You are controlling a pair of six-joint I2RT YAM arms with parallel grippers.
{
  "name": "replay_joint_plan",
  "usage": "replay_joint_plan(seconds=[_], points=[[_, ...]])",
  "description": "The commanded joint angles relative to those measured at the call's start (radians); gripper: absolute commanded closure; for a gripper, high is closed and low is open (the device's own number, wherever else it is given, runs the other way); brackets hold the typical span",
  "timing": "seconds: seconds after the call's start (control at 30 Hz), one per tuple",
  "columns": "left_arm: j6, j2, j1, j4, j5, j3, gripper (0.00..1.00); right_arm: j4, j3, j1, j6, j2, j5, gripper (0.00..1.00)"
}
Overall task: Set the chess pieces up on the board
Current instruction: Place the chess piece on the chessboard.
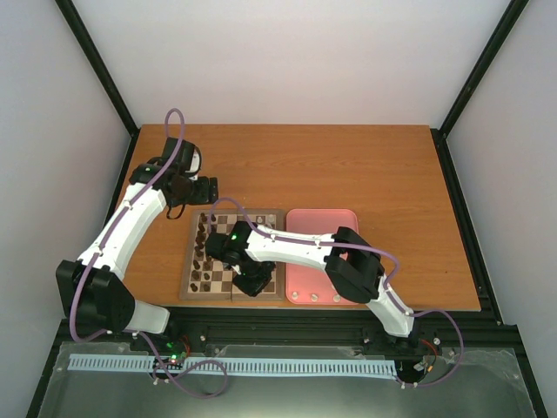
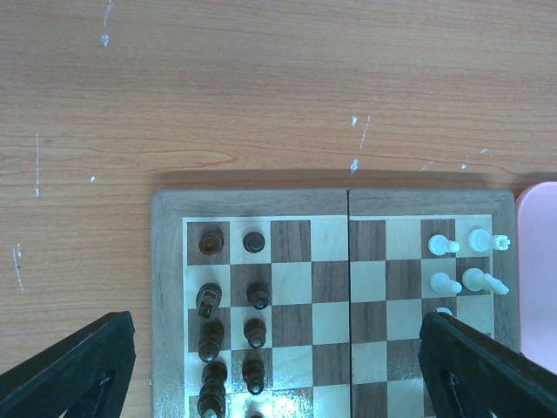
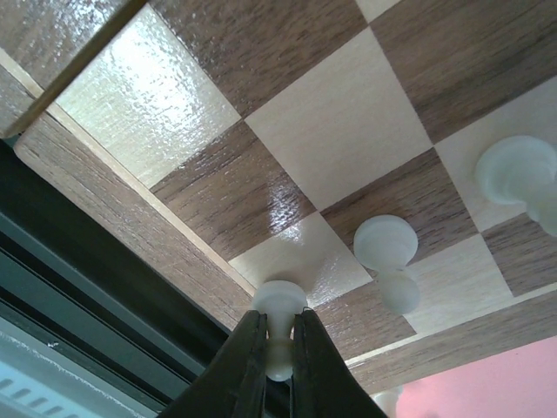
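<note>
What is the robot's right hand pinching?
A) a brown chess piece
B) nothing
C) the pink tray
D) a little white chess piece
D: the right wrist view shows the right gripper shut on a white chess piece at the near edge of the board.

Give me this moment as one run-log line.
right end effector: shut on white piece, square next to board corner | left end effector: open, over table behind board
</note>
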Motion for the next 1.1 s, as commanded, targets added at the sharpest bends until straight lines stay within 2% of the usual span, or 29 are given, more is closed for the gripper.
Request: replay_joint_plan(seconds=[0.0, 1.07], points=[[0.003, -0.027, 0.006, 0.005, -0.004, -0.002, 0.00, 0.002, 0.014, 0.011, 0.018, 0.020, 0.024, 0.93], [0.006, -0.024, 0.006, 0.005, -0.011, -0.006, 0.00, 0.017, 0.020, 0.006, 0.003, 0.026, 0.048, 0.85]])
